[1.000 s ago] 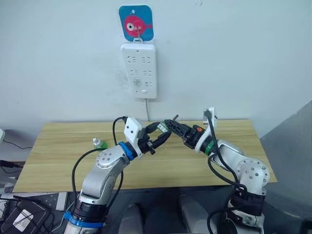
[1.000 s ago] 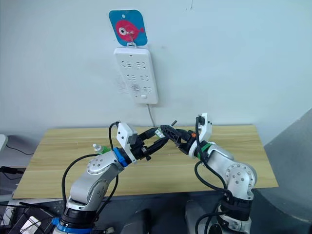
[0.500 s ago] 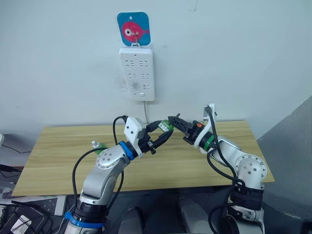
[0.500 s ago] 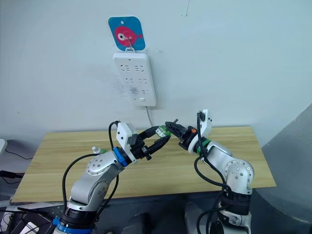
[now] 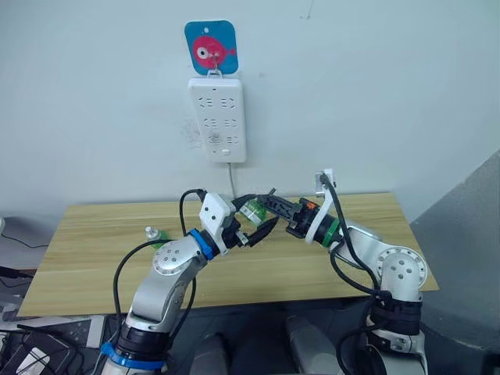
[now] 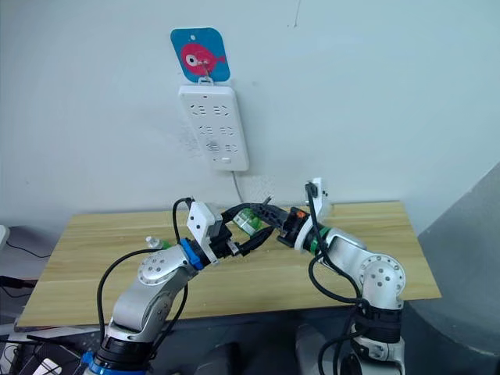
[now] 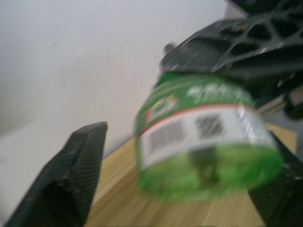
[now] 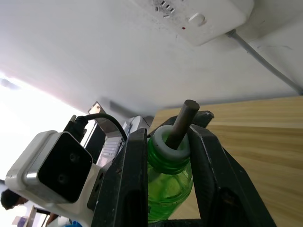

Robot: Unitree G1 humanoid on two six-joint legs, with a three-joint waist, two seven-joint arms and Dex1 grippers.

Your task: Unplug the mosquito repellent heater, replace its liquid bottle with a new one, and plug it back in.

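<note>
A green liquid bottle (image 8: 168,176) with a white collar and a dark wick hangs above the wooden table (image 5: 86,262), just in front of the wall. My right gripper (image 8: 169,128) is shut on its neck, one finger on each side of the collar. My left gripper (image 5: 258,225) is open around the bottle's base (image 7: 208,142); its fingers (image 7: 71,179) stand wide, and one shows a clear gap to the label. The mosquito repellent heater is out of view.
A white power strip (image 5: 217,117) hangs on the wall under a blue fish hook (image 5: 211,47), its cord dropping behind the table. A second small green bottle (image 5: 150,233) stands on the table's left part. Cables lie on the floor at lower left.
My right gripper has shut on the bottle's neck, and my left gripper has then opened off the bottle's base. The camera has shifted a little.
</note>
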